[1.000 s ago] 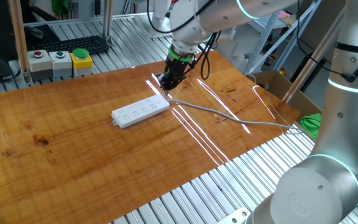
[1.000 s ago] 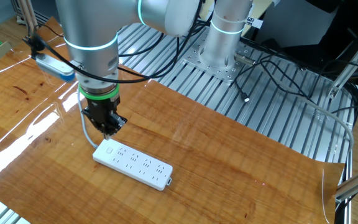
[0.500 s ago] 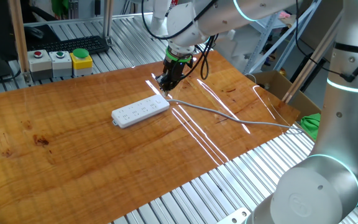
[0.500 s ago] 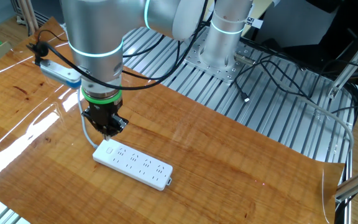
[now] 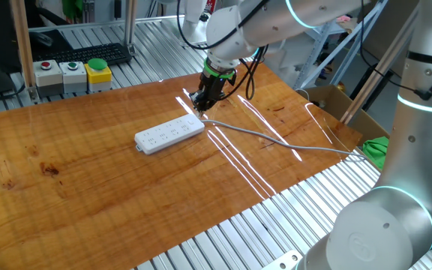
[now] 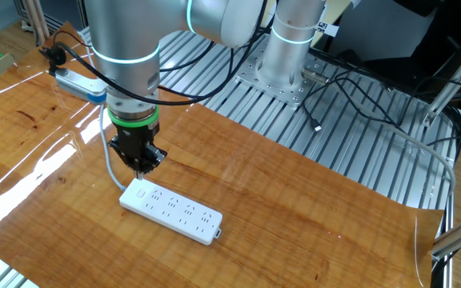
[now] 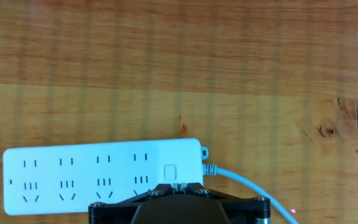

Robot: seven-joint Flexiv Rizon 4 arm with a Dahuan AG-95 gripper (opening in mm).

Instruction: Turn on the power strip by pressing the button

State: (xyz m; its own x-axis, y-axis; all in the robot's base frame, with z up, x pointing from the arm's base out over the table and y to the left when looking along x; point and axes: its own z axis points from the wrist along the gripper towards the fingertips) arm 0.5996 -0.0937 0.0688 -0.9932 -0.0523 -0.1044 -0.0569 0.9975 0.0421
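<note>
The white power strip (image 5: 169, 133) lies flat on the wooden table, its grey cable (image 5: 276, 140) trailing to the right. It also shows in the other fixed view (image 6: 170, 209) and in the hand view (image 7: 104, 174). Its square button (image 7: 170, 172) sits at the cable end. My gripper (image 5: 200, 103) points down, a little above that end (image 6: 142, 169). In the hand view the gripper (image 7: 178, 185) has its fingertips together, just short of the button and not touching it.
A control box with red, green and yellow buttons (image 5: 73, 73) and a keyboard (image 5: 96, 52) stand at the table's back left. A cardboard box (image 5: 336, 101) and a green object (image 5: 377, 148) are off the right edge. Cables (image 6: 350, 88) lie on the metal base.
The gripper tip stays over the button end of the strip. The arm's upper links have shifted slightly. The strip has not moved.
</note>
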